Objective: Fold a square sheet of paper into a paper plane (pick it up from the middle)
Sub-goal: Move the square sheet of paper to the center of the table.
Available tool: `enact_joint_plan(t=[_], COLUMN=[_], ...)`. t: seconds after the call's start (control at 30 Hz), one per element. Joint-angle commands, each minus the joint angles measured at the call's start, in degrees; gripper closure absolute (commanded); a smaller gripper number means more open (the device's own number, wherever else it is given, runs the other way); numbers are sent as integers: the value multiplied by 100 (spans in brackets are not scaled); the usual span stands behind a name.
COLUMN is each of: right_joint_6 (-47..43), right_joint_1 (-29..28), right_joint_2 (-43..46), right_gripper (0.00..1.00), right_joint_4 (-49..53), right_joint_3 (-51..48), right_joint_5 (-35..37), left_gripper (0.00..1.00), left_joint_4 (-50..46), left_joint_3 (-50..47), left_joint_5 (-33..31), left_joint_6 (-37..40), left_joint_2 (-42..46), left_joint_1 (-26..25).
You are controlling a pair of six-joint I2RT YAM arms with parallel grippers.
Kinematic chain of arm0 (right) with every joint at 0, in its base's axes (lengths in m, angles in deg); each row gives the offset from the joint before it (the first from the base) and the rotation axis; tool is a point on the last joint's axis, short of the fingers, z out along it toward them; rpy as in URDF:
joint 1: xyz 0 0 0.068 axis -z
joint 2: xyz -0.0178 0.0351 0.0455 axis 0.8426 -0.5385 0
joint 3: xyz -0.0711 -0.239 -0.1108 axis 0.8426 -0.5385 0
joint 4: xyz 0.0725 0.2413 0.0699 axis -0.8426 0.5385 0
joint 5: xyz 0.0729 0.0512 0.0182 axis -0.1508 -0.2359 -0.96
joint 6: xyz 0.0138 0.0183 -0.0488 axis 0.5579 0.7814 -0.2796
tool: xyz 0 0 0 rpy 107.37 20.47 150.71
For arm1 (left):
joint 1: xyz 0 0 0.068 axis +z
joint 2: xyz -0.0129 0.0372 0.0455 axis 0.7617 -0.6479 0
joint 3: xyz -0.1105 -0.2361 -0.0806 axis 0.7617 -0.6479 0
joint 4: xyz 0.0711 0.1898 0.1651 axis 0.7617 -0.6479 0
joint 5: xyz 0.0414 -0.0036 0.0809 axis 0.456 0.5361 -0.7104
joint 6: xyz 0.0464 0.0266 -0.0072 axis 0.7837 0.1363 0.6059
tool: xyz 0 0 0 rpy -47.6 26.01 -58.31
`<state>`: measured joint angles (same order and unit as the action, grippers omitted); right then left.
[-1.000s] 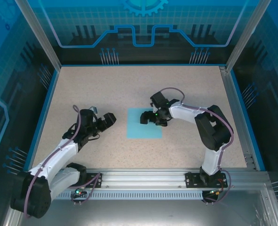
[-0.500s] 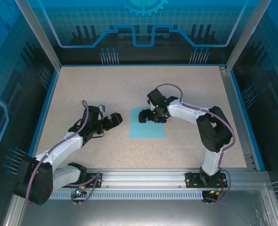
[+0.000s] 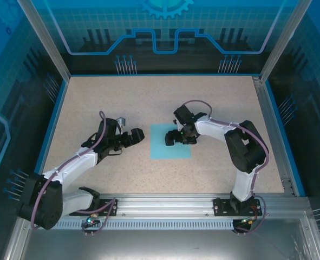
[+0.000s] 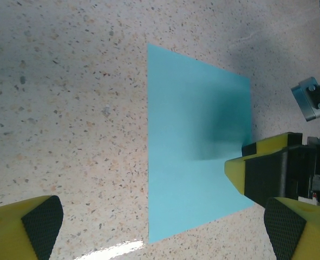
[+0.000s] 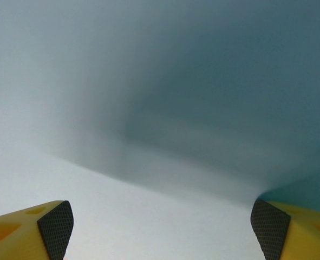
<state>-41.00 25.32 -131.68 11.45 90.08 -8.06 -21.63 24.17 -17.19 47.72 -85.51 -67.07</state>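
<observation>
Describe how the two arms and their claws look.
Both arms have white links, black joints and a looping lilac cable: left arm, right arm. The left claw and right claw carry yellow fingers with black cross-hatched pads.

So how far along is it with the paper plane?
Barely started. Done: nothing; the square sheet of paper lies flat and uncreased on the table. In hand: the right end effector is low over the sheet's middle, jaws open, and the left end effector sits open beside its left edge. Left: lifting it and every fold.
</observation>
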Motion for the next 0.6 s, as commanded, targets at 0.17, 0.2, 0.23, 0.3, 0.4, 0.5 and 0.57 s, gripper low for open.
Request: enact_joint_plan(t=[0.17, 0.2, 0.23, 0.3, 0.4, 0.5, 0.57], right_joint_6=[-235, -177, -120, 128, 492, 695, 673], right_joint_1=[-17, -47, -85, -199, -458, -582, -669], right_joint_2=[-18, 34, 98, 164, 9, -471, -721], right_gripper=[8, 7, 5, 1, 1, 1, 1], right_joint_4=[432, 500, 603, 945, 1595, 2423, 2644], right_joint_3=[438, 510, 608, 842, 1334, 2080, 2361], right_joint_5=[-32, 84, 214, 835, 1603, 1763, 1732], left_gripper=[1, 1, 1, 1, 1, 1, 1], left_joint_4=[-122, -148, -174, -226, -284, -145, 3], left_joint_3=[213, 214, 215, 214, 189, 97, 48], left_joint_5=[16, -53, -118, -301, -751, -1081, -1017], left_joint_6=[206, 209, 216, 192, -51, -186, -272], left_joint_2=[-8, 6, 31, 83, 187, 306, 307], left_joint_1=[-92, -83, -81, -91, -82, -45, 12])
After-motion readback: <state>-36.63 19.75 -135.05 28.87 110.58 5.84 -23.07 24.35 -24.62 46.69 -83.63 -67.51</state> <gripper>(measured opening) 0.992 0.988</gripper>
